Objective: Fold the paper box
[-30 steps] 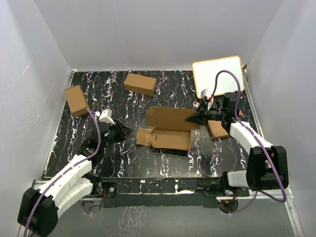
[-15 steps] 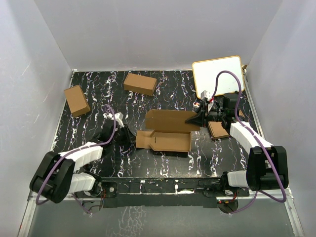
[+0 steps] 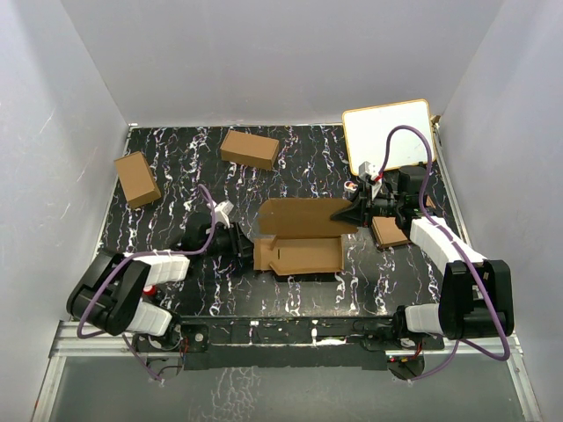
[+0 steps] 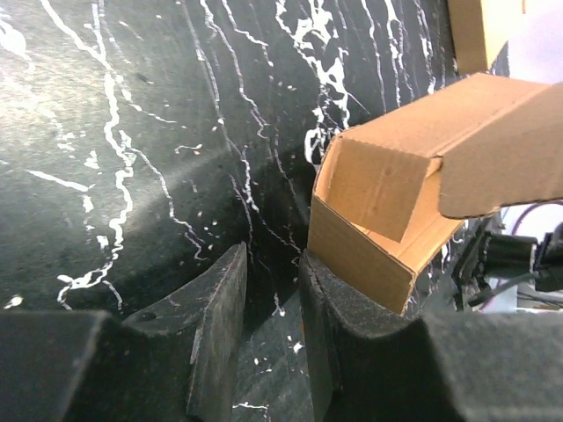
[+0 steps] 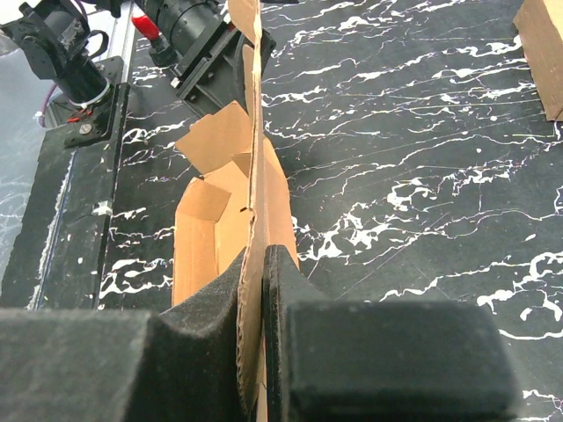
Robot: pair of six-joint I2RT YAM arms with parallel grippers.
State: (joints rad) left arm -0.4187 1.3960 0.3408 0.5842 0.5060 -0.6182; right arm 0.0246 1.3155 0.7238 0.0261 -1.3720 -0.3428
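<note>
Your paper box (image 3: 299,236) lies on the desk (image 3: 176,176) just forward and to the left of the white board (image 3: 389,136), partly formed: a shallow trough with one long panel standing up. Its long axis runs left to right across the desk, one end toward the white board and the other away from it.

The right gripper (image 3: 345,211) sits between the white board and the box. Its jaws are closed tight on the edge of the upright panel, and the right wrist view shows the cardboard (image 5: 251,193) pinched flat between the pads. That end is already secured.

The left gripper (image 3: 242,243) is at the end of the box farthest from the white board. Its jaws stand only a narrow gap apart with nothing between them. In the left wrist view the open end of the box (image 4: 387,202), with its angled end flap, lies just to the right of the gap, and one finger (image 4: 352,334) looks to be touching the lower corner.

So the left arm is the nearer one to the unfolded end, which points straight at it. You would likely need to shift the left jaws sideways toward the flap, along that long axis, to work it.
</note>
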